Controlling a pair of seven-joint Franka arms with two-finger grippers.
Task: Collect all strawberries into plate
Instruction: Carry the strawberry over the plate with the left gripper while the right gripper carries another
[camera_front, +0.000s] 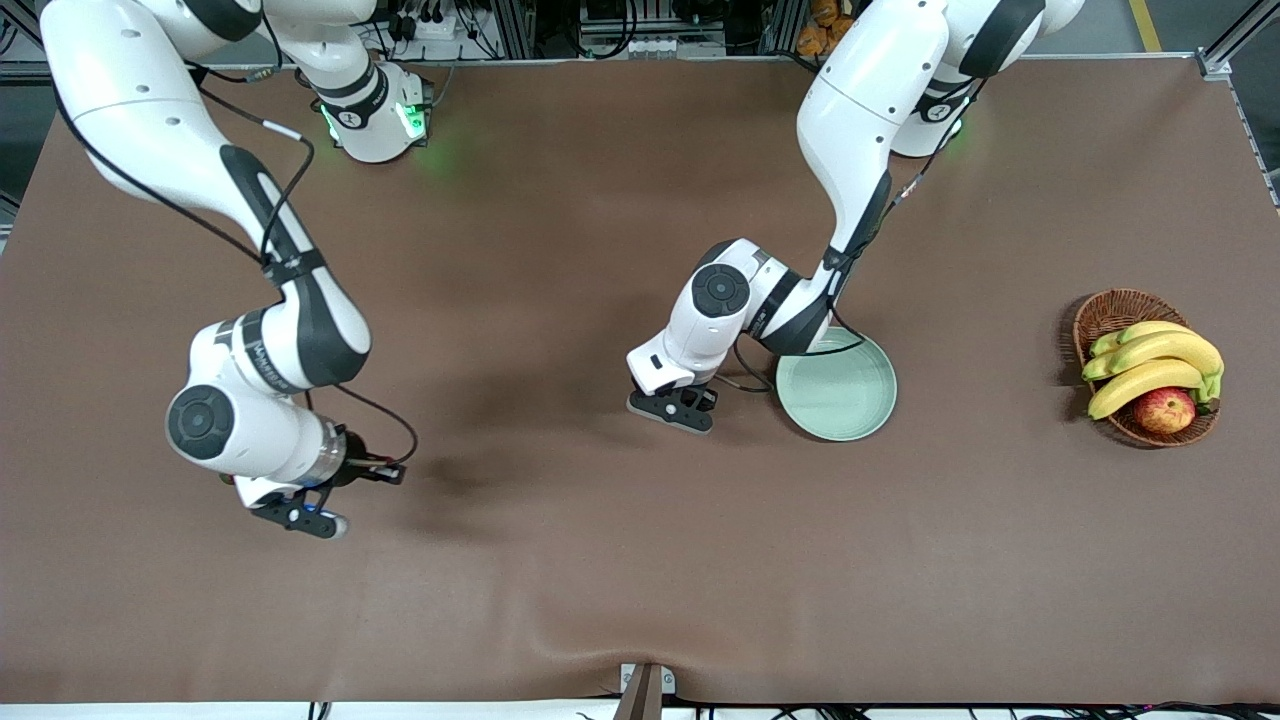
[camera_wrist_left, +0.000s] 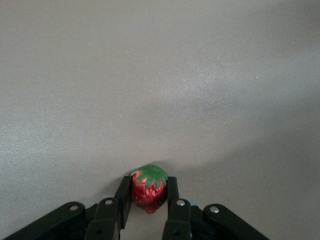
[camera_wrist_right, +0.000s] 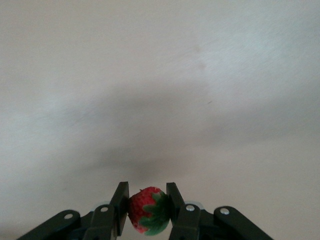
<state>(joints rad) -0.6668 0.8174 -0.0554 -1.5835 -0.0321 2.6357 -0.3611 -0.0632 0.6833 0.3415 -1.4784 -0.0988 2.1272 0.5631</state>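
Strawberry (camera_wrist_right: 146, 210) btwn R fingers (camera_wrist_right: 120, 202)

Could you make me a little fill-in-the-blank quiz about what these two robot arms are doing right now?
1. Each hand is shut on a ____.
2. The left hand is beside the pale green ____.
3. The wicker basket holds bananas and one ____.
4. The right hand is toward the ____ arm's end of the table.

Missing words: strawberry; plate; apple; right

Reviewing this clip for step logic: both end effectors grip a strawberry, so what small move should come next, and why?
Probably lift the left end effector and carry its strawberry over the empty plate beside it. The right end effector, also shut on a strawberry, is much farther away.
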